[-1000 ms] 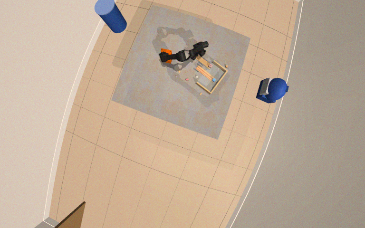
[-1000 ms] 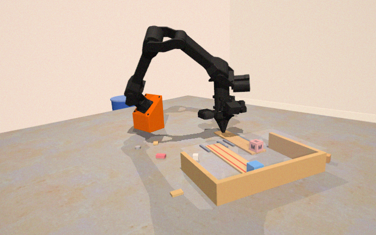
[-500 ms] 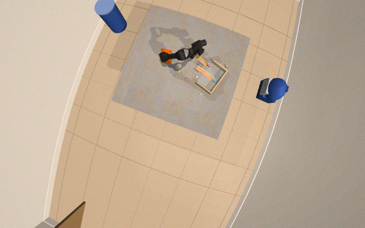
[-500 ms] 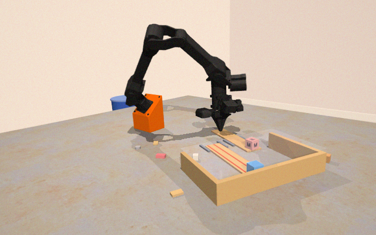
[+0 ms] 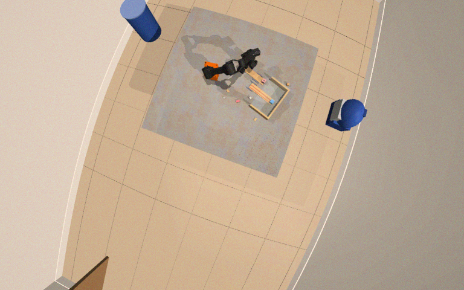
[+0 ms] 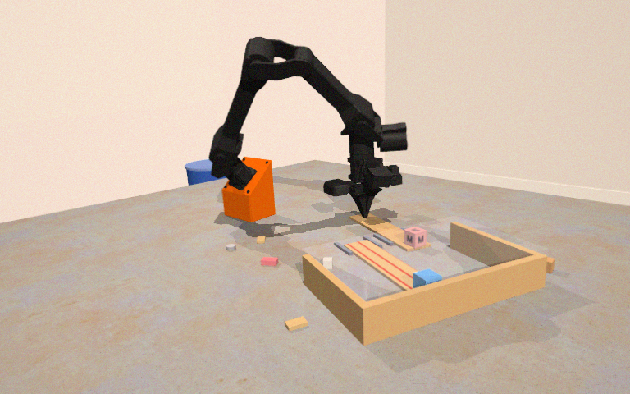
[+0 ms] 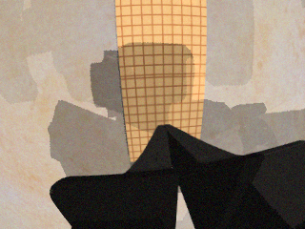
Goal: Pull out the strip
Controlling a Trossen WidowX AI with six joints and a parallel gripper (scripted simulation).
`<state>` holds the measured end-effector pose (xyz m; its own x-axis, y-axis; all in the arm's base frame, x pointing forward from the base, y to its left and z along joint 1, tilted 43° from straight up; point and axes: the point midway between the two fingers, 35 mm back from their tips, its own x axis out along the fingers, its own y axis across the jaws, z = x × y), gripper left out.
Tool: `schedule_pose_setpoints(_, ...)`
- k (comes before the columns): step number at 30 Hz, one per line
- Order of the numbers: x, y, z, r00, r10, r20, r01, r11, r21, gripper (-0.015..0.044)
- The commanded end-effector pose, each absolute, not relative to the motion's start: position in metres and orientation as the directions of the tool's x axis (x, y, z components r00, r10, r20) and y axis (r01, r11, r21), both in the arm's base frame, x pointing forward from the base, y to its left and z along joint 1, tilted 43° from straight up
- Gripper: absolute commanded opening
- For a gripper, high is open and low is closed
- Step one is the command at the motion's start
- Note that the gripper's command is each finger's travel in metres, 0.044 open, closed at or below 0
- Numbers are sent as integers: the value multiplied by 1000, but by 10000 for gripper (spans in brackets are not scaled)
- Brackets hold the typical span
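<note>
A pink cube marked M (image 5: 263, 80) (image 6: 415, 237) rests on the far end of a tan strip (image 5: 254, 76) (image 6: 385, 229) (image 7: 162, 29) with a grid pattern. My gripper (image 6: 365, 215) (image 7: 163, 130) is shut with nothing between its fingers. Its tips are down at the top face of the gridded strip, close to the end nearest me, and seem to touch it. A second strip (image 5: 260, 92) (image 6: 381, 261) with red lines lies alongside, with a blue block (image 5: 272, 101) (image 6: 427, 277) at its far end. The cube is out of the wrist view.
A three-sided wooden wall (image 5: 280, 84) (image 6: 455, 300) stands around the far ends, open towards the arm. Low grey rails (image 6: 343, 248) (image 6: 383, 240) lie beside the strips. A white block (image 6: 327, 263), a red block (image 6: 269, 261) and a yellow block (image 6: 296, 322) lie to the left.
</note>
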<state>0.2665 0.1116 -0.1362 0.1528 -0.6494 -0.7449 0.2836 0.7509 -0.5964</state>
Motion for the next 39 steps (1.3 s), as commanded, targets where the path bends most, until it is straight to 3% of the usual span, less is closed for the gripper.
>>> schedule_pose_setpoints(1,252,106,-141,123,-655,-745,277,744,-608,0)
schedule_pose_setpoints(32,250,107,-142,123,-655,-746,276,744,-608,0)
schedule_pose_setpoints(39,253,141,-107,123,-653,-747,276,746,-606,0)
